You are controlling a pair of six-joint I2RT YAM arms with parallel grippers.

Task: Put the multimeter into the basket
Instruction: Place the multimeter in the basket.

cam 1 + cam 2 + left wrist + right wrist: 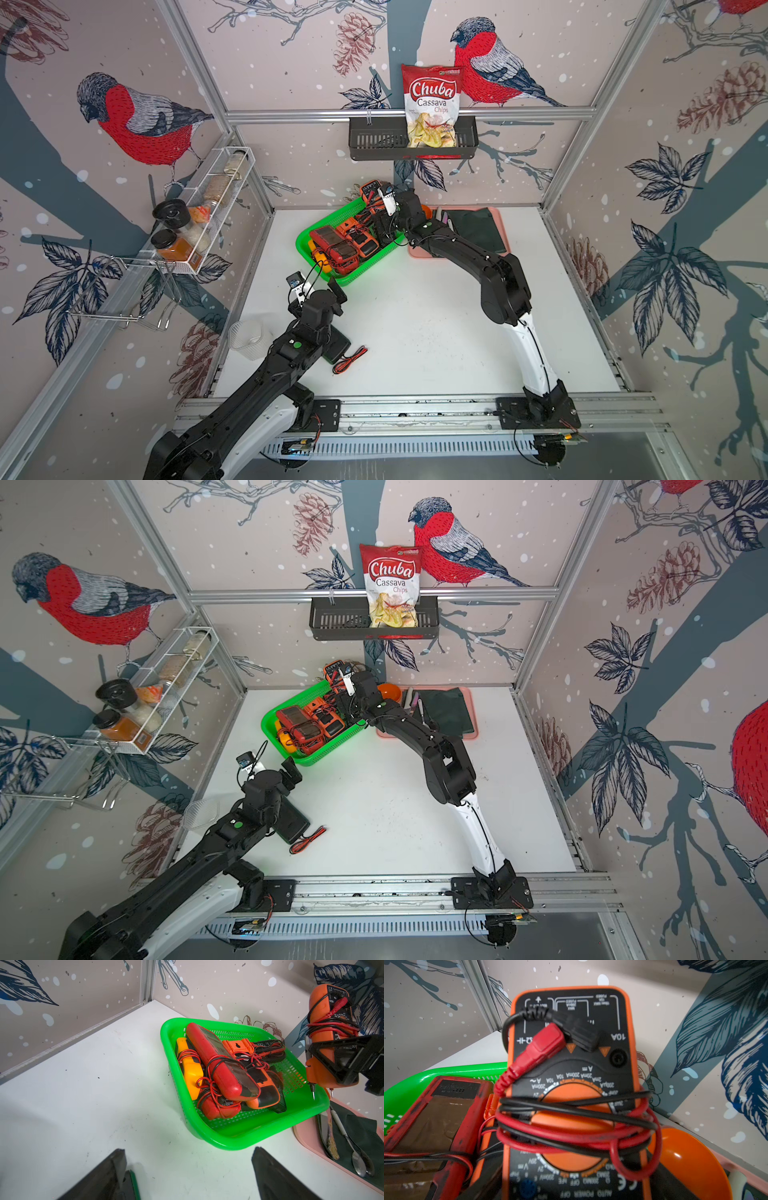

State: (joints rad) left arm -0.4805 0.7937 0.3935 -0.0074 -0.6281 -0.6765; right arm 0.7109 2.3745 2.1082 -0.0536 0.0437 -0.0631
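An orange multimeter (371, 191) (571, 1105), wrapped in red and black leads, hangs above the far end of the green basket (305, 254) (228, 1145). My right gripper (336, 1061) is shut on it, its black fingers pressing on both sides. Several other multimeters, red (218, 1059), orange and yellow, lie piled in the basket. My left gripper (189, 1153) (332, 291) is open over the bare table just in front of the basket's near corner. A black multimeter (338, 349) with loose leads (351, 359) lies on the table under the left arm.
A pink tray (500, 220) with a dark cloth, spoons and an orange bowl (685, 1157) sits right of the basket. A black wall shelf (374, 141) holds a chips bag (432, 104). A white wire rack (199, 249) with jars hangs left. A clear tub (249, 338) stands front left.
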